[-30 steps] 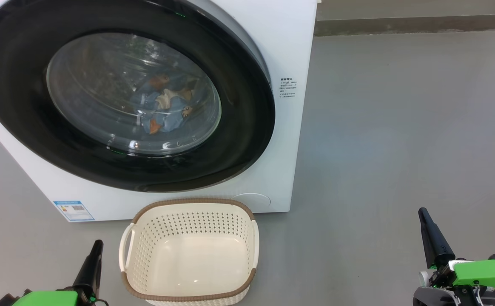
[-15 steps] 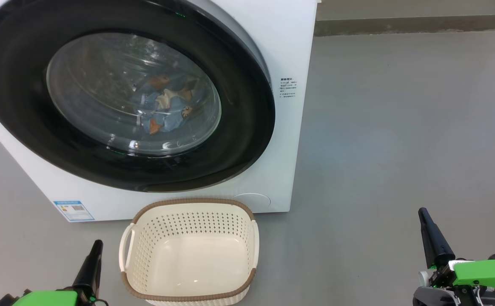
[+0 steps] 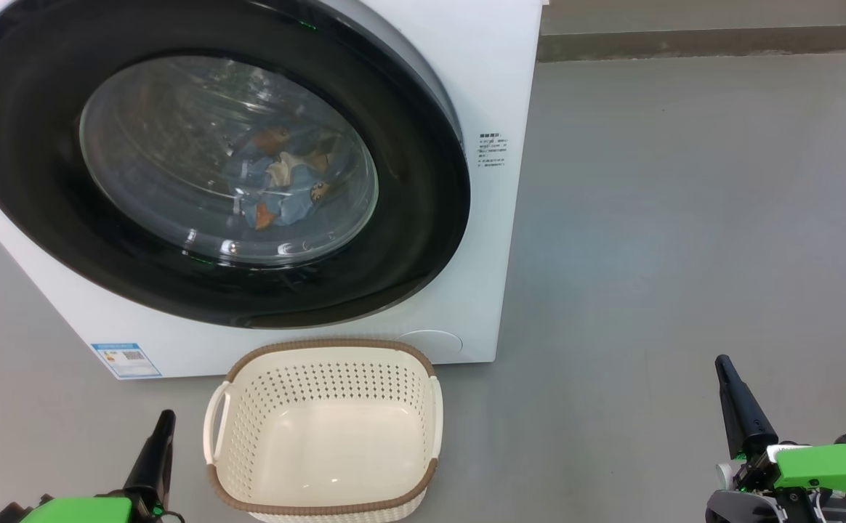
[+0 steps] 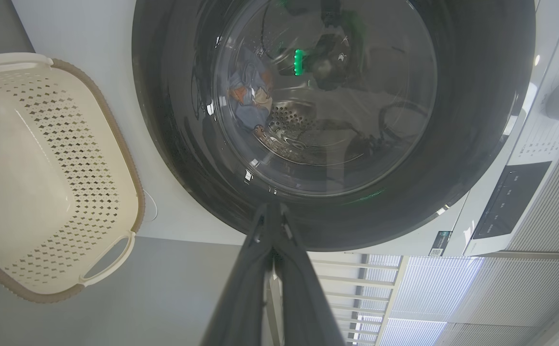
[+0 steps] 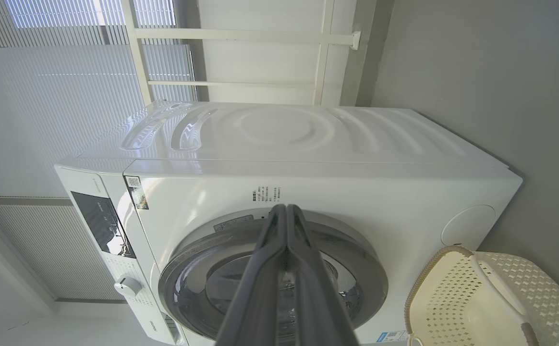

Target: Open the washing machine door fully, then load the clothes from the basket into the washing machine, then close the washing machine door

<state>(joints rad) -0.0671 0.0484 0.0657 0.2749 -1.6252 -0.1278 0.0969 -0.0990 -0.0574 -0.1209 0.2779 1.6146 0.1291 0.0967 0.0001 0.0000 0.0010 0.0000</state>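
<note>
The white washing machine (image 3: 488,87) (image 5: 308,144) stands ahead with its black-ringed round door (image 3: 408,240) (image 4: 476,120) (image 5: 370,283) shut against the front. Through the glass I see the light-blue printed clothes (image 3: 281,181) (image 4: 246,93) lying inside the drum. The cream basket (image 3: 325,436) (image 4: 44,168) (image 5: 481,302) sits empty on the floor just in front of the machine. My left gripper (image 3: 165,420) (image 4: 272,207) is low at the basket's left, shut and holding nothing. My right gripper (image 3: 721,363) (image 5: 285,209) is far to the right, shut and empty.
Grey floor (image 3: 685,218) spreads to the right of the machine. A wall base (image 3: 714,40) runs along the far edge. The control panel and knob (image 5: 127,286) sit on the machine's upper front; window blinds (image 5: 58,96) stand behind it.
</note>
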